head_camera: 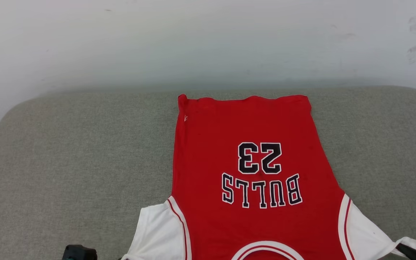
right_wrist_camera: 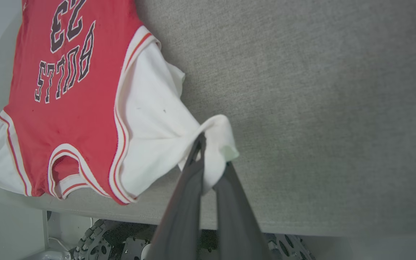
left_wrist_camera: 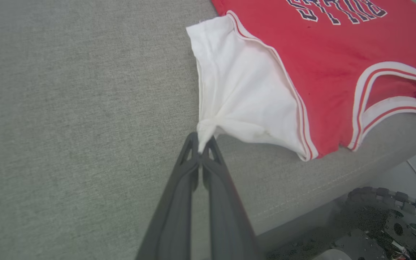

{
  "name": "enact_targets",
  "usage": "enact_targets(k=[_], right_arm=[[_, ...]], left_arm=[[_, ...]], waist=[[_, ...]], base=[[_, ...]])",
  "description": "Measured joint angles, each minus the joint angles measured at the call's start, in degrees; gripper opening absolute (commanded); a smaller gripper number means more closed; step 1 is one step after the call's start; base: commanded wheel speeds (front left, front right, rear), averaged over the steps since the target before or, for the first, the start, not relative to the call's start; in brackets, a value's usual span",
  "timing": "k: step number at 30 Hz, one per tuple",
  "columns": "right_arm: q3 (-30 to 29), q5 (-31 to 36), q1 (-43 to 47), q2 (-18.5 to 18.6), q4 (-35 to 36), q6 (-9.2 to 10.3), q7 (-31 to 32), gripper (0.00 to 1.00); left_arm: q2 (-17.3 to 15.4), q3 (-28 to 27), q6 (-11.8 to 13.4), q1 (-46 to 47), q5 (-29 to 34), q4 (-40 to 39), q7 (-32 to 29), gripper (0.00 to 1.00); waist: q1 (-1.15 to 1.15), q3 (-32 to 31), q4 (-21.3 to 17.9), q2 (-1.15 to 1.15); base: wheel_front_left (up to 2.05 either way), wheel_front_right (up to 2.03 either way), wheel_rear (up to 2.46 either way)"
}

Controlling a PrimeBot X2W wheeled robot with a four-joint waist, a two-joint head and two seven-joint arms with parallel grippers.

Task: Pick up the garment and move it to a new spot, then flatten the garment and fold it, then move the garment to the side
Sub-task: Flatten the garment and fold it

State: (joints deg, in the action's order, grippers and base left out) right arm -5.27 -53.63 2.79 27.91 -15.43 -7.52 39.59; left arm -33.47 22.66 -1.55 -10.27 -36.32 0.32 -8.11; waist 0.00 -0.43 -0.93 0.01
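Head view is showing the garment (head_camera: 251,144) lying flat on the grey fabric-covered desk (head_camera: 67,162), its lettering facing up and reading upside down, its hem lying toward the wall (head_camera: 193,43) and its collar at the near edge. In the left wrist view the left claw (left_wrist_camera: 201,142) is pinching the bunched tip of one white sleeve (left_wrist_camera: 237,94) between closed fingers. In the right wrist view the right claw (right_wrist_camera: 211,159) is gripping the end of the other sleeve (right_wrist_camera: 150,119) likewise.
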Motion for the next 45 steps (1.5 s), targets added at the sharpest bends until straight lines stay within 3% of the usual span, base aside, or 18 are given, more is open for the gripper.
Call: enact_targets(k=[1,9,19,24,33,45], right_arm=[[-0.1,0.6,0.2,-0.2,0.6,0.0,0.4,1.0],[-3.5,2.8,-2.1,-0.1,5.9,0.01,5.9,1.0],[-5.3,8.7,-19.4,-1.1,11.3,0.01,15.6,1.0],[-5.4,14.2,-31.8,-2.5,8.7,0.01,21.2,1.0],[-8.8,25.3,-50.7,-2.6,1.8,0.01,27.8,1.0],[-12.6,38.0,-64.5,-2.2,-3.2,0.01,33.4,1.0]], left_arm=[[0.0,0.3,-0.1,0.1,-0.1,-0.6,-0.6,0.0],[-2.2,1.0,0.5,1.9,0.1,-9.8,-6.4,0.0],[-5.7,1.3,2.7,5.2,0.6,-20.6,-15.6,0.0],[-5.5,1.6,3.6,6.8,1.5,-24.4,-17.3,0.0],[-3.9,3.7,2.6,11.8,4.0,-27.4,-17.2,0.0],[-0.2,5.6,1.3,15.5,5.3,-26.3,-13.6,0.0]], waist=[[0.0,0.1,0.1,0.0],[0.01,3.4,1.1,0.0],[0.01,12.3,3.8,0.0],[0.02,17.9,5.8,0.0],[0.02,27.7,11.1,0.0],[0.01,37.1,18.2,-0.01]], base=[[0.0,0.0,0.0],[0.0,0.0,0.0],[0.0,0.0,0.0],[0.0,0.0,0.0],[0.0,0.0,0.0],[0.0,0.0,0.0]])
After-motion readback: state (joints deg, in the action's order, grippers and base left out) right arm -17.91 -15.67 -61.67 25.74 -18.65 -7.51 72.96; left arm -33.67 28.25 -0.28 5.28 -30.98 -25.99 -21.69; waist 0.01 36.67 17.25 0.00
